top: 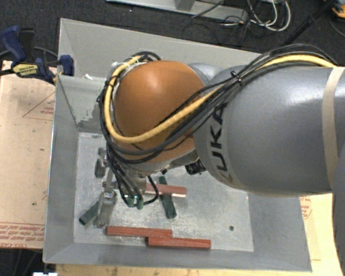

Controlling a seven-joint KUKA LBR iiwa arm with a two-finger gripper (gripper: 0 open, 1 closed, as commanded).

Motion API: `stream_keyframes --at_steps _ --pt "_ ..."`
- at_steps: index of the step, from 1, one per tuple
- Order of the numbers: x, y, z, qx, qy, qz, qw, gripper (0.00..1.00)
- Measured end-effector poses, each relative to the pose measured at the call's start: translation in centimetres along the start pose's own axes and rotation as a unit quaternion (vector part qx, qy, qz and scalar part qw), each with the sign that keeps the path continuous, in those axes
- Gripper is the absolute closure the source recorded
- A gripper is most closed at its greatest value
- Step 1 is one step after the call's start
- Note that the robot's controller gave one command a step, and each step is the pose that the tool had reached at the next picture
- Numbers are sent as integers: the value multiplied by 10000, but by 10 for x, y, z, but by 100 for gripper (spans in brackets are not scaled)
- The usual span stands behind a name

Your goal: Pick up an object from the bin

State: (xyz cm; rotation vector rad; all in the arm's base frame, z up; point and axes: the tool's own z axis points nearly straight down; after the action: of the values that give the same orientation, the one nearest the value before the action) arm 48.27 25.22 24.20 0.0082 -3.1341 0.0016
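Observation:
My gripper [107, 199] reaches down under the orange wrist cover into the left part of the bin floor. A small dark green piece [89, 217] lies right at its lower tip, touching it or just below it. To its right lie a pale pink stick [170, 192] and a dark green stick [168, 205], crossing each other. Two reddish-brown flat bars [159, 237] lie end to end, partly overlapped, along the bin's front edge, just below the gripper. The wrist cover hides whatever is on the floor beneath it.
The big grey arm and its cables reach in from the right and cover the bin's back and right side. Bare grey floor shows at the front right. The bin's left wall stands close to the gripper.

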Motion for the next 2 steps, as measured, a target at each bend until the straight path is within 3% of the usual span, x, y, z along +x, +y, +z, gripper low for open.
stream_keyframes --at_steps 1,2 --pt "-46 -18 177 2 -11 -232 9997 0" --pt "-47 -17 171 -16 -37 -231 9997 100"
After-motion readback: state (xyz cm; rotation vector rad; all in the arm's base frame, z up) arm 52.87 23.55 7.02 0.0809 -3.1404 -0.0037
